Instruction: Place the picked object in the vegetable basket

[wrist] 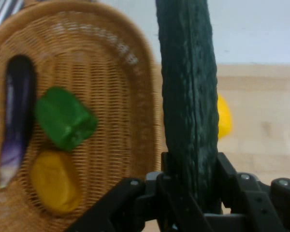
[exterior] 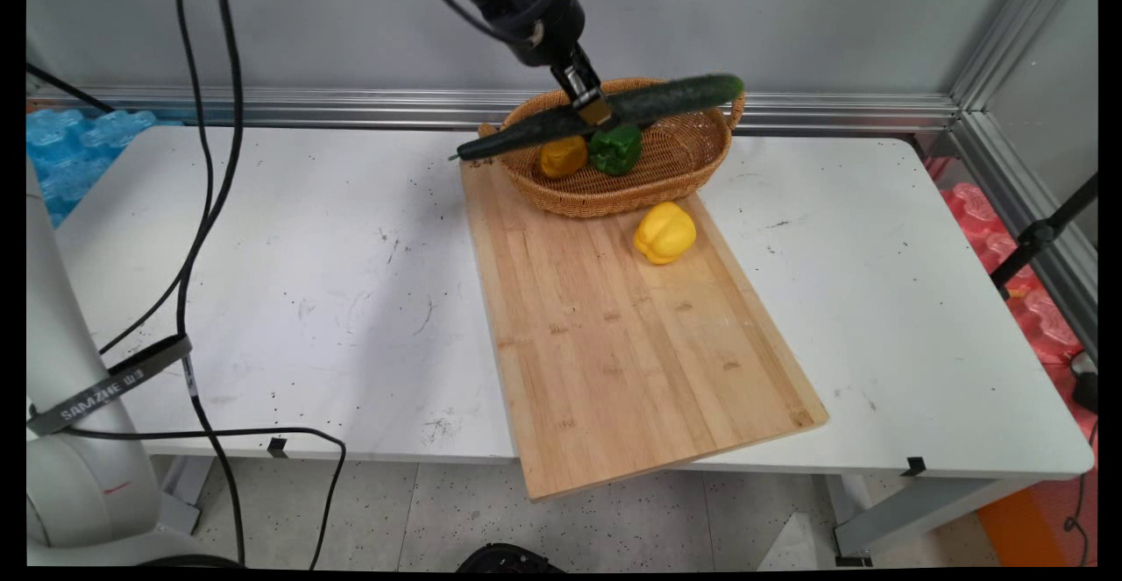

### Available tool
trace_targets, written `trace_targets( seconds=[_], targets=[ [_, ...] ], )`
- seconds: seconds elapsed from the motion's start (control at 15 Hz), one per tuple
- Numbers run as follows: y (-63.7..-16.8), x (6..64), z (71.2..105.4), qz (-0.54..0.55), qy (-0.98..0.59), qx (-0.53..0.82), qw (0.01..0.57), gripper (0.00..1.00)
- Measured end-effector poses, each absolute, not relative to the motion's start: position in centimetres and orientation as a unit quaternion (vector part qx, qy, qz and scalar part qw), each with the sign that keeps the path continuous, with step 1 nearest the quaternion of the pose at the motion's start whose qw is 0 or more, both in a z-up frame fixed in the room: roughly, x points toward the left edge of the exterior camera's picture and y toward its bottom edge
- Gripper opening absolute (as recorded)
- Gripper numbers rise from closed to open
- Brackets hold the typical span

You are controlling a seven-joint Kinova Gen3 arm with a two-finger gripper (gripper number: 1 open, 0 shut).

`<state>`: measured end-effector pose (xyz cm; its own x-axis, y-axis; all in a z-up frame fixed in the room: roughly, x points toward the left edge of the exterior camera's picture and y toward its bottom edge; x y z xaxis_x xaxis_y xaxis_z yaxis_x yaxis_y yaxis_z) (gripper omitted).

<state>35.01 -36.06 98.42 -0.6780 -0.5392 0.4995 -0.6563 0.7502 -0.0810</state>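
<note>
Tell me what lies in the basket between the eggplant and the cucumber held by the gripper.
In the hand view, a green pepper and an orange-yellow pepper lie between the eggplant and cucumber.

Only readable text: "SAMZHE" plus a few smaller unreadable characters, white print on grey strap [exterior: 114, 386] wrapped round black cables [exterior: 203, 213] at left of main view

No lettering legible on cutting board [exterior: 614, 336], basket [exterior: 666, 156], table [exterior: 289, 283] or vegetables

Hand view: no text, label or number to read
</note>
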Motion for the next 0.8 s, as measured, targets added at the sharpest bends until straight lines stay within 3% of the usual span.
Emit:
trace_targets(
  seconds=[0.8],
  targets=[
    [-43.4, 33.0, 94.2, 0.148, -0.866, 0.446, 0.17, 0.0]
  ],
)
